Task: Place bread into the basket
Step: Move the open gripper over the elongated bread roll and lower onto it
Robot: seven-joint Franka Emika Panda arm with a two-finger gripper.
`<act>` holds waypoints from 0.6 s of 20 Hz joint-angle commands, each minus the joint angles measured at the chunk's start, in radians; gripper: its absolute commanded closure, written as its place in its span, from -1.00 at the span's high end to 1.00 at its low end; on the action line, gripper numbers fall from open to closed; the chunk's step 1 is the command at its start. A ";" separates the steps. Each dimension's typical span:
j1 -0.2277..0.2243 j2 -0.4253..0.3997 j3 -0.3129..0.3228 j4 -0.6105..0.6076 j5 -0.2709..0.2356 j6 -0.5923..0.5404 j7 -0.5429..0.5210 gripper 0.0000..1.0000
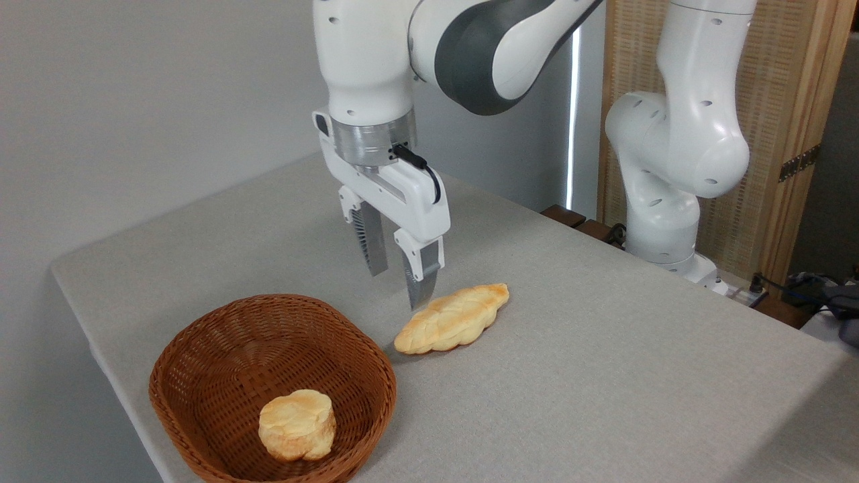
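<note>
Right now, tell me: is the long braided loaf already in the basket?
No, the bread lies on the table beside the basket.

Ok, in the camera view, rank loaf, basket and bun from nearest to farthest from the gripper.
1. Loaf, just right of the open gripper, below its fingertips.
2. Basket, lower left on the table.
3. Bun, inside the basket's near end.

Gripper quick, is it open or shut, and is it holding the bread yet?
Gripper: open and empty, its fingers apart above the table, just left of the bread, which lies on the table outside the basket.
</note>
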 commanded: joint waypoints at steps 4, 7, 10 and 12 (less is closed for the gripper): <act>-0.033 -0.039 0.017 -0.115 0.141 0.020 0.013 1.00; -0.035 -0.039 0.017 -0.116 0.141 0.018 0.010 1.00; -0.036 -0.037 0.017 -0.131 0.142 0.018 0.013 1.00; -0.036 -0.037 0.017 -0.141 0.142 0.018 0.013 1.00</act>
